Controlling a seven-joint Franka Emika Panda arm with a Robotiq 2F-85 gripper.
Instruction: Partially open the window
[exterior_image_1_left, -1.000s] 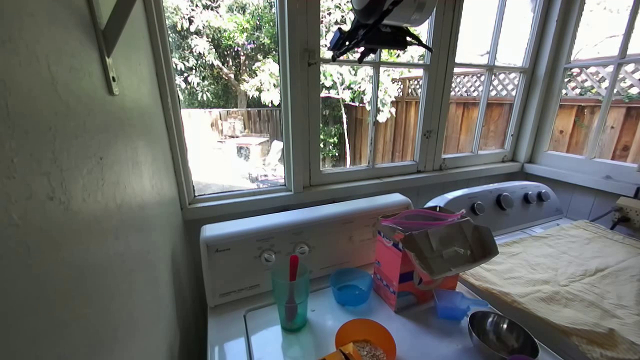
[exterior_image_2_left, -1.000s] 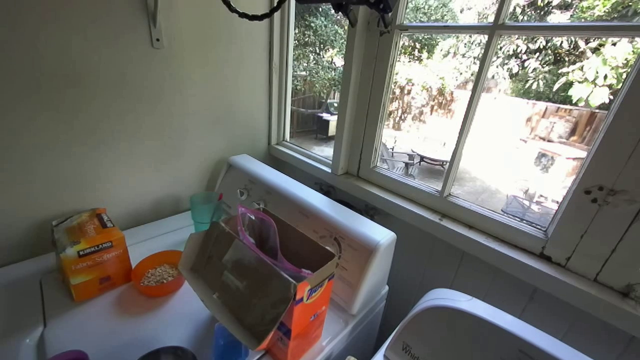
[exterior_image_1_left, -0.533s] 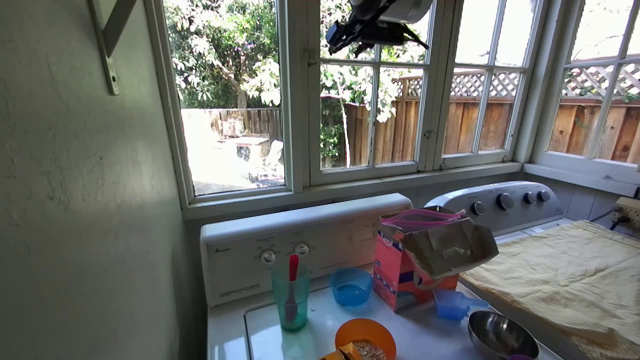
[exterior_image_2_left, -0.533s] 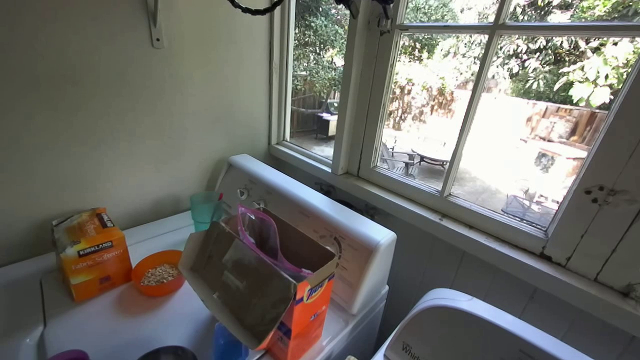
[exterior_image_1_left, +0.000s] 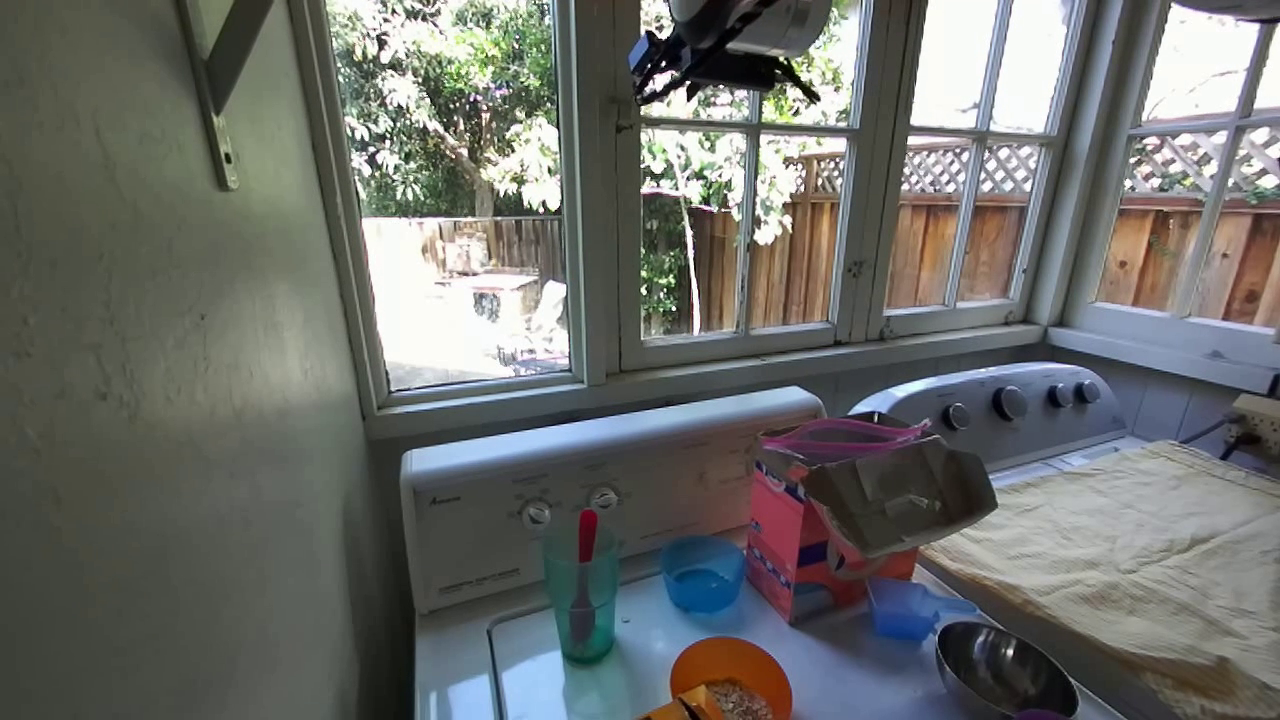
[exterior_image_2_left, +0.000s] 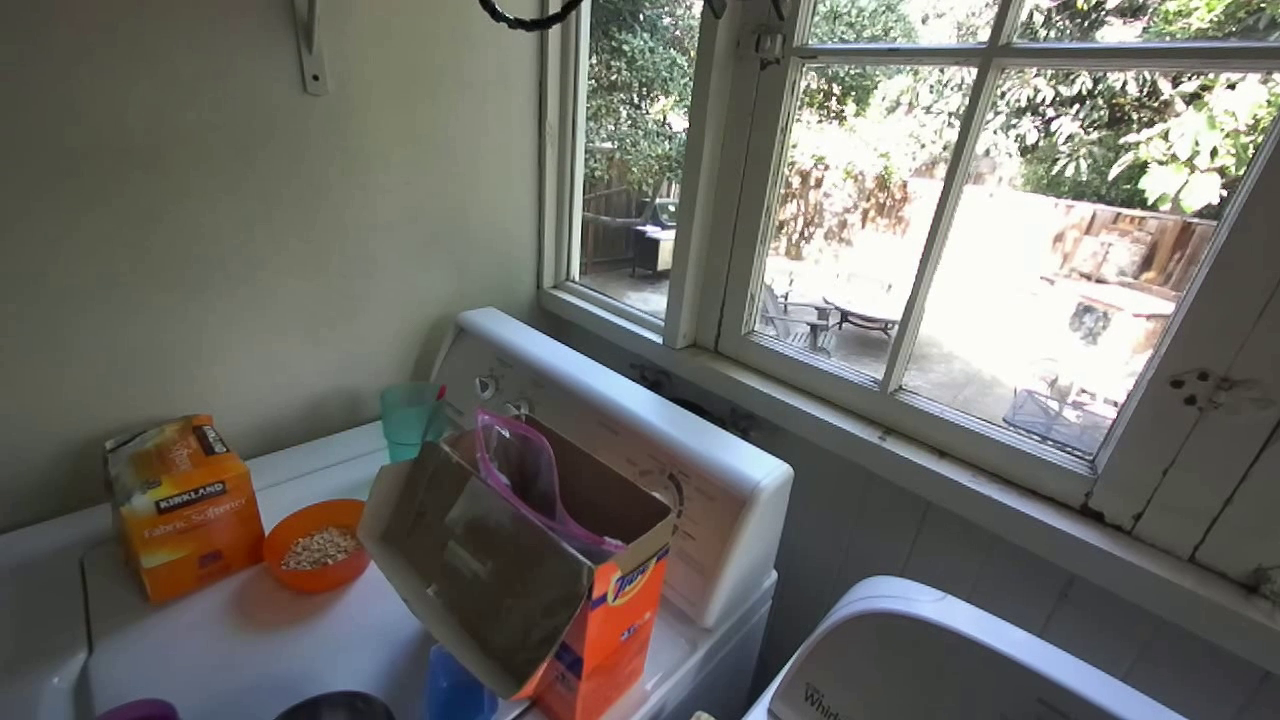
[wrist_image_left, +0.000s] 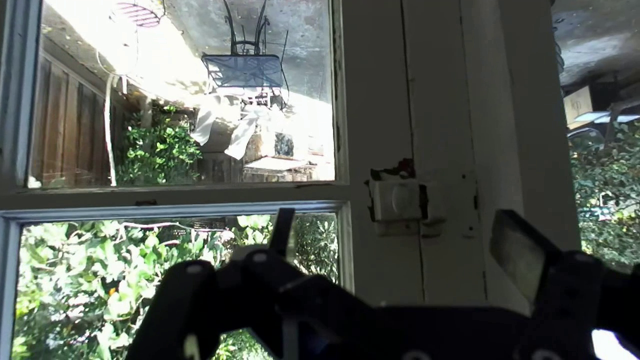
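The window (exterior_image_1_left: 745, 215) is a tall white-framed sash with several panes, showing leaves and a brown plank fence. It looks flush with its frame. It also shows in an exterior view (exterior_image_2_left: 935, 220) and in the wrist view (wrist_image_left: 200, 196). A white painted latch (wrist_image_left: 398, 201) sits at the sash edge and also shows in an exterior view (exterior_image_2_left: 768, 44). My gripper (wrist_image_left: 395, 214) is open and empty, its fingers spread to either side of the latch in the picture. I cannot tell how far off the latch is. The gripper shows at the top in both exterior views (exterior_image_1_left: 725, 92) (exterior_image_2_left: 747, 8).
Below the window stands a white appliance (exterior_image_1_left: 620, 455) carrying a Tide box (exterior_image_1_left: 800, 540), a green cup (exterior_image_1_left: 580, 610), a blue bowl (exterior_image_1_left: 702, 575) and an orange bowl (exterior_image_1_left: 735, 665). A wall bracket (exterior_image_1_left: 215, 100) is at the left. A sill (exterior_image_1_left: 730, 370) juts under the sash.
My gripper has moved left and slightly up in an exterior view, and up nearly out of the picture in an exterior view, leaving the latch uncovered there. The window has not moved.
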